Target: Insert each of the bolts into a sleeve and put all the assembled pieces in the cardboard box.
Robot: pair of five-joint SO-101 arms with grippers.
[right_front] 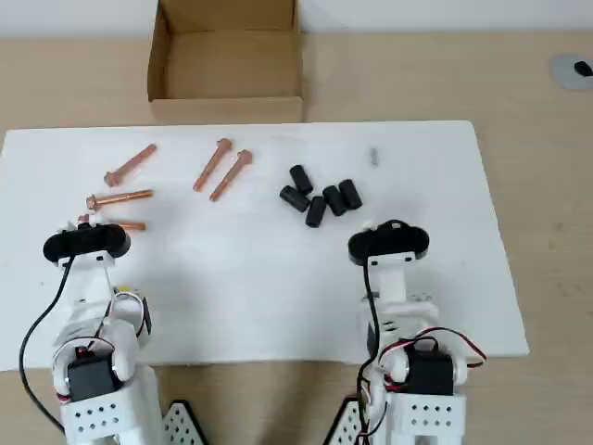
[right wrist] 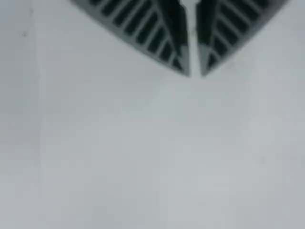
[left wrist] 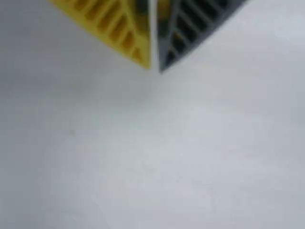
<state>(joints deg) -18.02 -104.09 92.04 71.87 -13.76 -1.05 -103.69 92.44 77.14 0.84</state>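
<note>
White sheet (left wrist: 143,167) lies close under both sets of jaws, with nothing else beneath them. My left gripper (left wrist: 153,67) is clenched on nothing, its yellow and dark fingers tip to tip with only a sliver between. The right gripper (right wrist: 193,72) is closed the same way, also empty. I read both as parked low and shut so nothing gets knocked before I choose a target.

Ahead of one arm's jaws lie the copper bolts (right_front: 212,164), five scattered loose. The closest is partly tucked under that arm's head, and two lie further out toward the middle. Ahead of the other arm's jaws sit the black sleeves (right_front: 320,197), five bunched close together just beyond its head. That split suits one arm per part, I judge.

Beyond both groups, past the sheet's far edge, the cardboard box (right_front: 227,109) stands open-topped with no assembled piece in it. No bolt is sleeved yet.
</note>
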